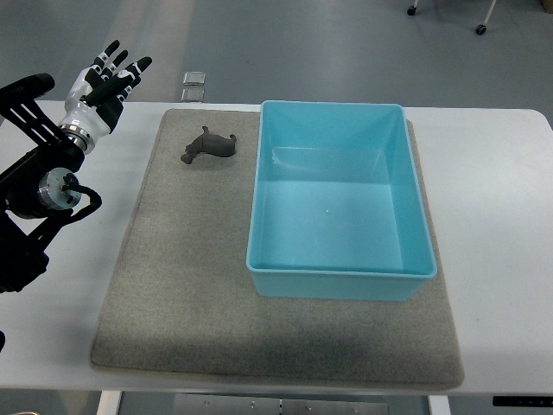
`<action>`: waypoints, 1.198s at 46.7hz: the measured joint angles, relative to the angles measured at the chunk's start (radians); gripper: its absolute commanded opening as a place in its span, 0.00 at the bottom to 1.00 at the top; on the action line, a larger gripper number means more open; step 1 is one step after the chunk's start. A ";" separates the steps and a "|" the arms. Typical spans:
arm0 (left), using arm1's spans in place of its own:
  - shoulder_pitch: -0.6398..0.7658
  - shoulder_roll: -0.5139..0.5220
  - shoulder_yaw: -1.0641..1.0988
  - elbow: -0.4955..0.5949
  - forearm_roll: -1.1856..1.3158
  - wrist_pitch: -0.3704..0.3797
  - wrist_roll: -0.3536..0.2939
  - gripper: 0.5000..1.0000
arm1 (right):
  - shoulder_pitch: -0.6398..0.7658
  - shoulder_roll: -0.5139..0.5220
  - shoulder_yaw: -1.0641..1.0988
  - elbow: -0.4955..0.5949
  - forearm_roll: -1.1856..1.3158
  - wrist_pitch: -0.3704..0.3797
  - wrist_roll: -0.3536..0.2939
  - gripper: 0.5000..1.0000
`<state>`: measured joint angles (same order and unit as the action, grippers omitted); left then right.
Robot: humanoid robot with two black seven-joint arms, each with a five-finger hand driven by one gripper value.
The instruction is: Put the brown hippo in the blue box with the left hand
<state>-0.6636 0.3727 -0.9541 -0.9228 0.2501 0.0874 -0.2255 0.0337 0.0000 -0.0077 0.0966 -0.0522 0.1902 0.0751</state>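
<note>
Well apart | brown hippo (209,144) on mat | left hand (105,86) open

1. One top view is given, looking steeply down from the robot's own side.
2. The whole grey mat (173,303) on the white tabletop (501,225) is framed from moderate height.
3. A strip of floor (302,43) is seen beyond the far edge.

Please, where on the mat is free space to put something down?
The grey felt mat is bare in front of the small brown hippo toy, left of the light blue plastic box, and along its near edge. The box fills the right side.
</note>
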 measured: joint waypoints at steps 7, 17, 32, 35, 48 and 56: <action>-0.004 0.000 0.000 -0.002 0.000 -0.018 0.000 0.99 | 0.000 0.000 0.000 0.000 0.000 0.000 0.000 0.87; -0.010 0.001 0.000 -0.001 -0.001 -0.031 0.000 0.99 | 0.000 0.000 0.000 0.000 0.000 0.000 0.000 0.87; -0.022 0.007 -0.001 0.005 -0.007 -0.035 0.000 0.99 | 0.000 0.000 0.000 0.000 0.000 0.000 0.000 0.87; -0.030 0.010 0.000 0.015 -0.005 -0.036 0.000 0.99 | 0.000 0.000 0.000 0.000 0.000 0.000 0.000 0.87; -0.058 0.035 0.009 0.037 0.042 -0.075 -0.001 0.98 | 0.000 0.000 0.000 0.000 0.000 0.000 0.000 0.87; -0.096 0.068 0.092 0.059 0.242 -0.084 -0.003 0.98 | 0.000 0.000 0.000 0.000 0.000 0.000 0.000 0.87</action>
<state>-0.7595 0.4411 -0.8619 -0.8638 0.4922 0.0030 -0.2281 0.0339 0.0000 -0.0077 0.0966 -0.0522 0.1902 0.0752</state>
